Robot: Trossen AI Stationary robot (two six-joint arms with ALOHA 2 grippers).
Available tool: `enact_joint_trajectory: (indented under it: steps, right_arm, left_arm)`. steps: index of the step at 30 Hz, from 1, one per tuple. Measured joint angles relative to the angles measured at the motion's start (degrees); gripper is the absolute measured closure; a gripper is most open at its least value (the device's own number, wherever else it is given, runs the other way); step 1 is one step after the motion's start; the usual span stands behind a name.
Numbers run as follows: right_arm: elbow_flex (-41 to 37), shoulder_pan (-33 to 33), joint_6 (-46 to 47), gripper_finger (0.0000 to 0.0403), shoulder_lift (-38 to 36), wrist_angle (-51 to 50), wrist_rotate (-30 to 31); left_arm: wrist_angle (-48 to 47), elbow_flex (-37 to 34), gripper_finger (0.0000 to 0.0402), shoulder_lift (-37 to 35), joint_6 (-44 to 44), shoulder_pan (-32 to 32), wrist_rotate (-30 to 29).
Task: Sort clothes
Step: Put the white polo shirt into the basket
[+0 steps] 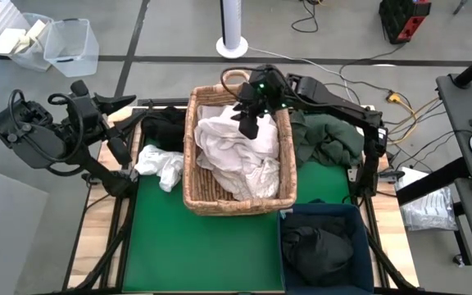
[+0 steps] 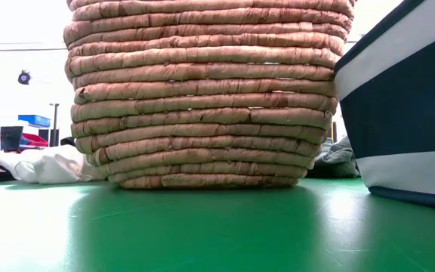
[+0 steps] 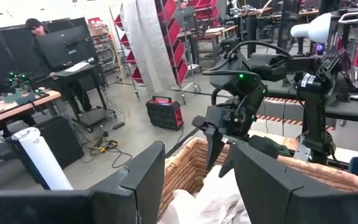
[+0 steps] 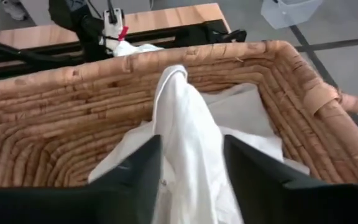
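Observation:
A tan wicker basket stands mid-table with white clothes heaped in it. My right gripper hangs over the basket's far end, closing on a white garment that stands up in a ridge between its fingers. Another white garment lies on the table left of the basket, with a black one behind it. A dark green one lies to the right. My left gripper waits open at the table's left, higher than the basket's rim. My right gripper is closing on a raised fold of the white garment between its two fingers, slanting down from the table's far right. The cloth fills the gap between the fingers. It rises in a peak off the heap, and its lower part stays in the basket.
A dark blue bin at the near right corner holds a dark garment. Green mat lies bare in front of the basket. Beyond the table are a person at a desk, racks, cables and plastic tubs.

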Motion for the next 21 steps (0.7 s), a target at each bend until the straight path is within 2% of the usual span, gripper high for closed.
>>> enact_joint_trajectory:
  steps: [4,5,8,16,21]
  right_arm:
    - [-1.9,-0.2,-0.1,0.0364,0.1,2.4,2.1]
    - [-2.7,-0.2,-0.4,0.0378,0.2,2.7,3.1]
    - [-6.3,-0.2,0.0,0.0387,0.9,4.3,4.7]
    - [-16.9,0.9,4.0,0.0394,1.2,7.0,4.5]
    - [-21.5,2.5,3.0,0.0394,1.1,7.1,3.8]
  left_arm:
    - [-0.1,0.0,0.0232,0.0,0.0,0.0,0.0]
    - [-0.1,0.0,0.0232,0.0,0.0,0.0,0.0]
    - [-0.2,0.0,0.0232,0.0,0.0,0.0,0.0]
    - [-0.3,0.0,0.0232,0.0,0.0,0.0,0.0]
    - [-0.3,-0.4,0.0232,0.0,0.0,0.0,0.0]
